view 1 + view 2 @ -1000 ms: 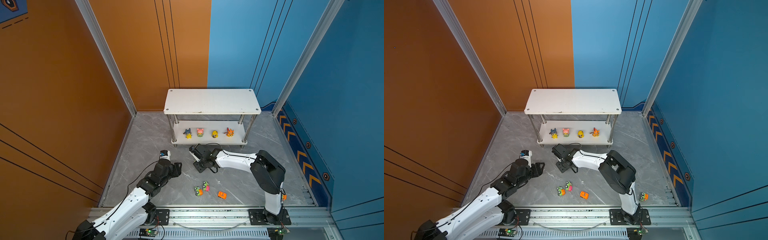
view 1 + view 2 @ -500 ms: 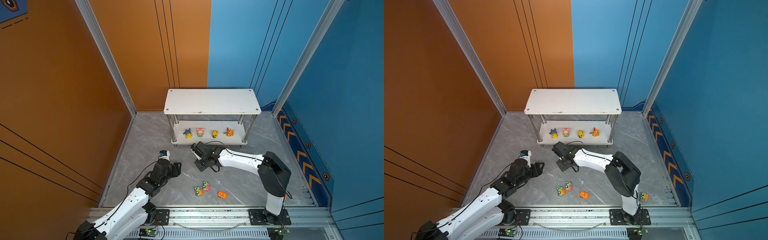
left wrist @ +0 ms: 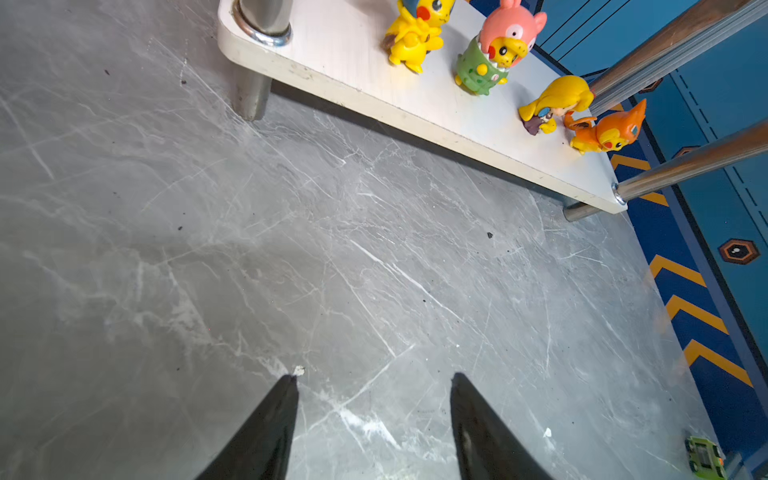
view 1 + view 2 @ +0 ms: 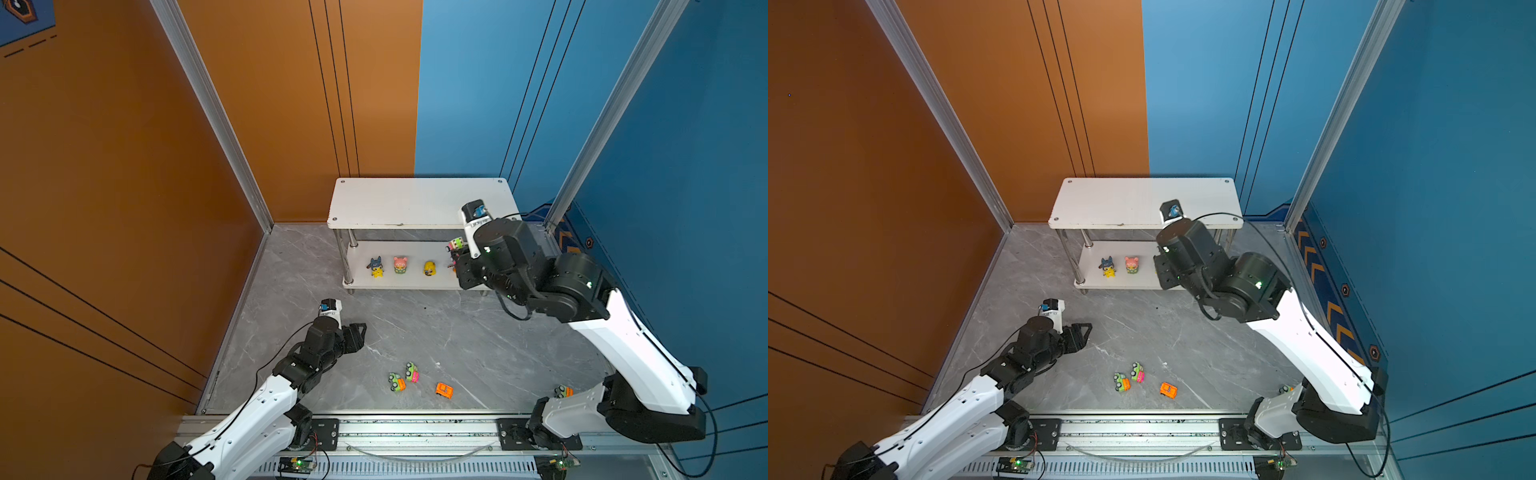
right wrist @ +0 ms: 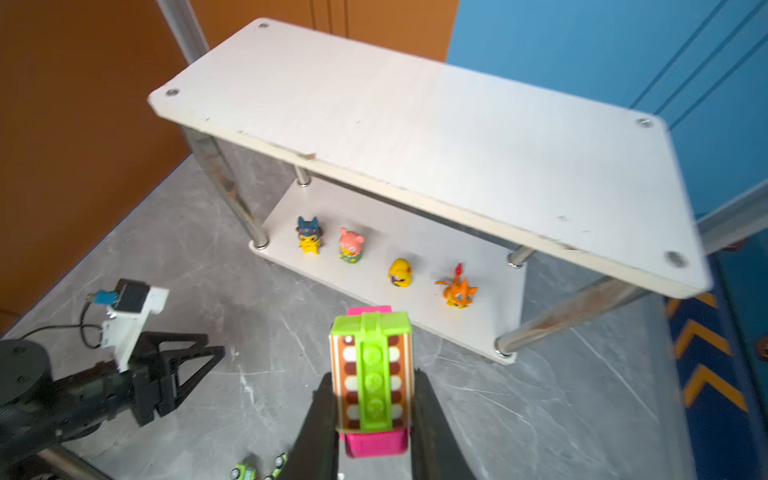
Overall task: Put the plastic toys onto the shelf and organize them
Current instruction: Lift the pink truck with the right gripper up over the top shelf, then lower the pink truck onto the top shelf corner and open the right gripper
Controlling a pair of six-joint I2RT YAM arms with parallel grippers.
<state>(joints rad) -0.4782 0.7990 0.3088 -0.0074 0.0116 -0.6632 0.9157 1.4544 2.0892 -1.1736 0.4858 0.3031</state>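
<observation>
One green-and-pink car (image 5: 371, 374) sits clamped between right jaws.

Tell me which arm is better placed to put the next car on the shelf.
Right: the right gripper is shut on a green-and-pink car near the shelf; the left gripper is open, empty.

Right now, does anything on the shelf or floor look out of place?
The yellow plastic figurine on the white shelf's lower board seems tipped forward rather than upright. A small green-and-orange toy car sits alone beside the right arm's base.
</observation>
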